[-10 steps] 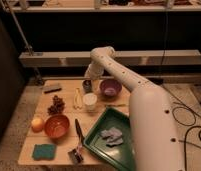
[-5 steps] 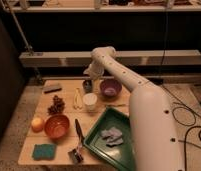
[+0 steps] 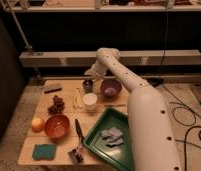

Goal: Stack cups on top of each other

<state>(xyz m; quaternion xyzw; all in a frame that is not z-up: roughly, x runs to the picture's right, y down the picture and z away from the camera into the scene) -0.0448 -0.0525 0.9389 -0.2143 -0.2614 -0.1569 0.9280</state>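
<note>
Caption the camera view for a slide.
Robot gripper at the dark grey cup, white cup standing nearer the camera on a cluttered table.

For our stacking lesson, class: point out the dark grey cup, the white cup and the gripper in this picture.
dark grey cup [image 3: 87, 86]: camera view, on its side wall.
white cup [image 3: 89, 103]: camera view, on its front wall.
gripper [image 3: 90, 78]: camera view, at its tip, close above the dark grey cup.
</note>
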